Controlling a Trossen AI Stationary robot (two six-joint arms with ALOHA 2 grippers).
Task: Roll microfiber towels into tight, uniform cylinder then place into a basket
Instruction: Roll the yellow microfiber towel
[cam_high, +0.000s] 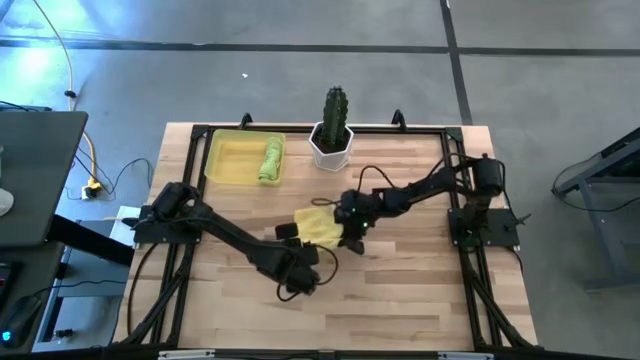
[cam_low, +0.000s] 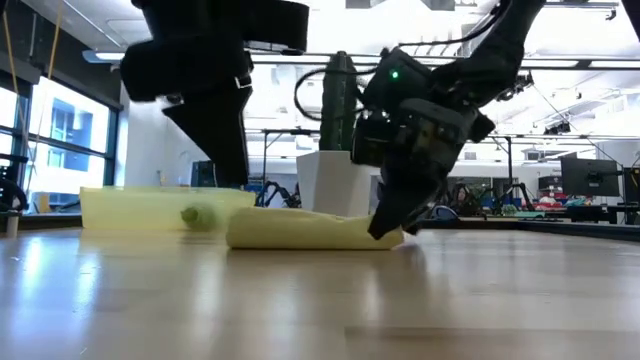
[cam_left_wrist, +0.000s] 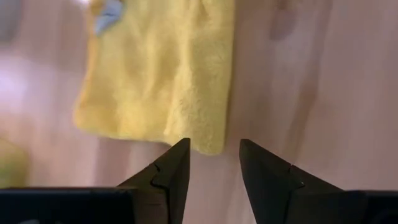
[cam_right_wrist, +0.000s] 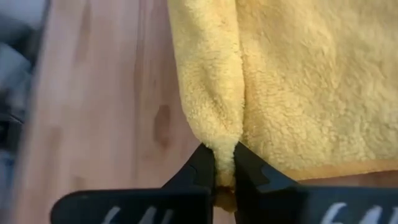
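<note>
The pale yellow towel (cam_high: 320, 228) lies partly folded on the table's middle; it also shows in the low view (cam_low: 300, 230). My right gripper (cam_high: 350, 232) is at its right end, shut on it. My left gripper (cam_left_wrist: 214, 149) is open and empty, above the table just short of the towel's left corner (cam_left_wrist: 208, 140). The lime green towel (cam_high: 270, 158) lies rolled up in the yellow basket (cam_high: 228, 160) at the far left. My right gripper pinches a raised fold of the yellow towel (cam_right_wrist: 222, 146) between its two fingers, at the towel's right end near its edge. The fingers (cam_low: 385, 222) slant down from above and from the table's right. The rest of the towel lies on the table.
A white pot with a green cactus (cam_high: 333, 135) stands at the far edge, right of the basket. The near half of the wooden table (cam_high: 400, 310) is bare. Black frame rails run along the table's sides.
</note>
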